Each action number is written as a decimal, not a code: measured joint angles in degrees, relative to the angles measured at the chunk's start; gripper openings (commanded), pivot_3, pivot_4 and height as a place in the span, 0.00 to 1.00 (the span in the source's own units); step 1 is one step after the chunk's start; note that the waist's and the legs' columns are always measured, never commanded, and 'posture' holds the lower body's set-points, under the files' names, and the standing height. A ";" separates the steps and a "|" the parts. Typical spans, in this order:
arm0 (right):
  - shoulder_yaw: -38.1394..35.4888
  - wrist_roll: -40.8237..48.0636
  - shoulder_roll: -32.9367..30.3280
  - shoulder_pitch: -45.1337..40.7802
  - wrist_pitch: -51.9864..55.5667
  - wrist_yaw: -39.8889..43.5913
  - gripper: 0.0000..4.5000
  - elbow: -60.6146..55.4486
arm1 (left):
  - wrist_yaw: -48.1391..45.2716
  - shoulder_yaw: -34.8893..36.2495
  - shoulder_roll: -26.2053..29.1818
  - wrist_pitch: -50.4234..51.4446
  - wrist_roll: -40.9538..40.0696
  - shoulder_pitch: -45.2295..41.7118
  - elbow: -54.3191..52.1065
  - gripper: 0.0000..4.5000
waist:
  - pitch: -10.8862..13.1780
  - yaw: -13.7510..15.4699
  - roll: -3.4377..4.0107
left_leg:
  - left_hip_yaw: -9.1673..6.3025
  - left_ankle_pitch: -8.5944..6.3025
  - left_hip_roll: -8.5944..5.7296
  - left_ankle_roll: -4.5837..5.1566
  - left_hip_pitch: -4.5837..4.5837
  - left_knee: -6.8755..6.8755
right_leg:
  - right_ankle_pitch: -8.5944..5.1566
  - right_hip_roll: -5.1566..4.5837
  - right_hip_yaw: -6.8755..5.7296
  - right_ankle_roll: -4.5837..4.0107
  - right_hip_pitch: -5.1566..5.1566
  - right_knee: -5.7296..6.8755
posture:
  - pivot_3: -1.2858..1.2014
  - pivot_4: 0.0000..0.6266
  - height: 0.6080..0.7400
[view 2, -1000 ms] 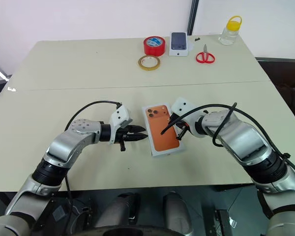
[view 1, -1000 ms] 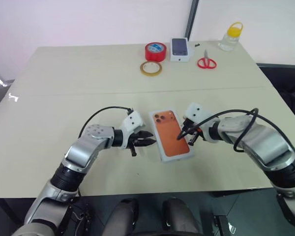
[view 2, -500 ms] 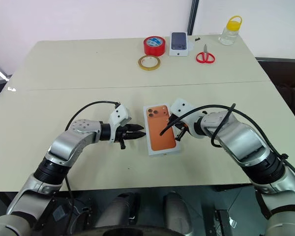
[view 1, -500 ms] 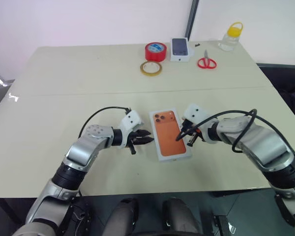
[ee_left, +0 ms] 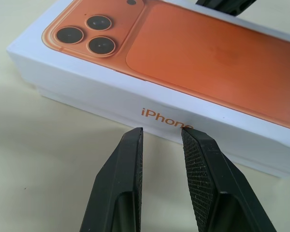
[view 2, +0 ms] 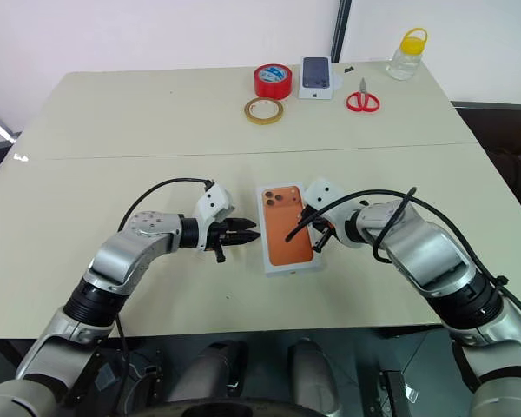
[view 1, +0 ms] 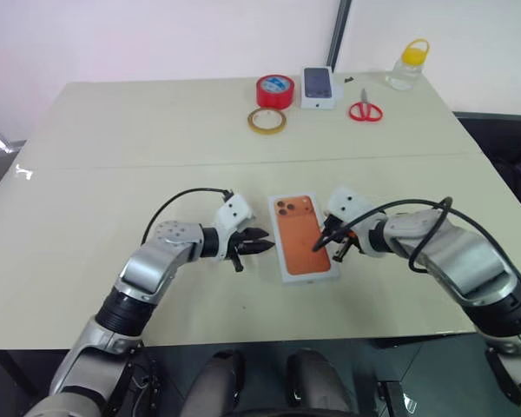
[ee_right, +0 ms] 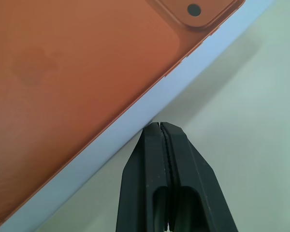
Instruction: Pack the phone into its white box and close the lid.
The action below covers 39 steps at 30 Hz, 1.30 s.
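Your beige table (view 1: 139, 148) meets a white wall. The closed box (view 1: 306, 237) lies centrally; left gripper (ee_left: 162, 133), fingers slightly apart, faces its side; right gripper (ee_right: 159, 126), fingers together, touches its opposite edge.

Both head eyes look down from above and forward over the pale table (view 1: 113, 174), taking in both arms and the far clutter; they share nearly the whole tabletop, one set slightly aside of the other. The left wrist camera sits low and very close, peering along its fingers (ee_left: 128, 169) at the white box (ee_left: 101, 96) side. The right wrist camera hovers closer yet, looking steeply down on that same box's opposite edge.
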 measured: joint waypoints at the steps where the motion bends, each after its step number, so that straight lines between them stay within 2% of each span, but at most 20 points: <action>1: 0.00 -0.08 0.00 0.04 -0.07 0.06 0.01 0.02 | 0.01 0.00 -0.03 -0.01 0.02 0.00 0.00 0.29 | 0.00 0.00 0.00 | 0.00 0.00 0.00 0.00 0.00 0.00 | 0.00 0.00 0.00 0.00 0.00 0.00 | 0.52 0.24 1.00; 11: -0.30 -0.96 -1.07 1.04 -2.19 1.94 0.01 0.55 | -0.07 0.22 0.38 -1.27 0.25 0.02 0.02 0.29 | 0.00 0.01 0.00 | 0.00 0.00 0.00 -0.01 0.00 0.00 | 0.00 0.00 0.00 0.00 0.00 0.00 | 0.52 0.24 1.00; 16: -4.88 -1.23 -5.65 1.60 -6.40 4.49 0.01 3.31 | 1.10 5.21 0.68 -1.23 -0.93 0.02 1.29 0.29 | 0.00 0.01 0.00 | 0.00 0.00 0.00 -0.01 0.00 0.00 | 0.00 0.00 -0.01 0.00 0.00 0.00 | 0.52 0.24 1.00; 21: -9.96 0.10 -8.40 5.34 -12.14 9.42 0.01 3.21 | 2.81 9.08 -1.88 -0.84 -3.15 -3.71 4.00 0.29 | 0.03 0.19 -0.05 | 0.01 0.00 -0.01 0.00 0.00 0.04 | 0.00 0.00 -0.04 0.01 0.04 -0.02 | 0.52 0.24 1.00; 28: -13.32 5.27 -8.37 11.89 -14.13 14.32 0.01 -5.09 | 4.36 4.33 -6.06 -4.12 0.86 -8.51 11.28 0.29 | 0.02 -0.05 -0.06 | 0.01 0.00 -0.01 -0.01 0.02 0.03 | 0.00 0.01 -0.02 0.01 0.05 0.01 | 0.52 0.24 1.00; 33: -10.05 4.55 -5.73 13.85 -10.44 10.42 0.01 -7.09 | 4.42 -0.15 -7.55 -7.49 5.10 -10.70 16.82 0.29 | -0.04 0.18 -0.11 | -0.01 0.01 -0.02 -0.02 0.06 0.07 | 0.00 -0.01 -0.03 0.01 0.11 0.03 | 0.52 0.24 1.00; 39: -9.44 3.94 -5.58 14.65 -9.86 8.07 0.01 -8.17 | 4.76 -0.72 -8.18 -8.87 6.61 -10.42 17.29 0.29 | -0.23 0.19 -0.31 | -0.05 0.01 -0.01 -0.02 0.14 0.06 | 0.00 0.00 -0.05 0.02 0.23 -0.01 | 0.52 0.24 1.00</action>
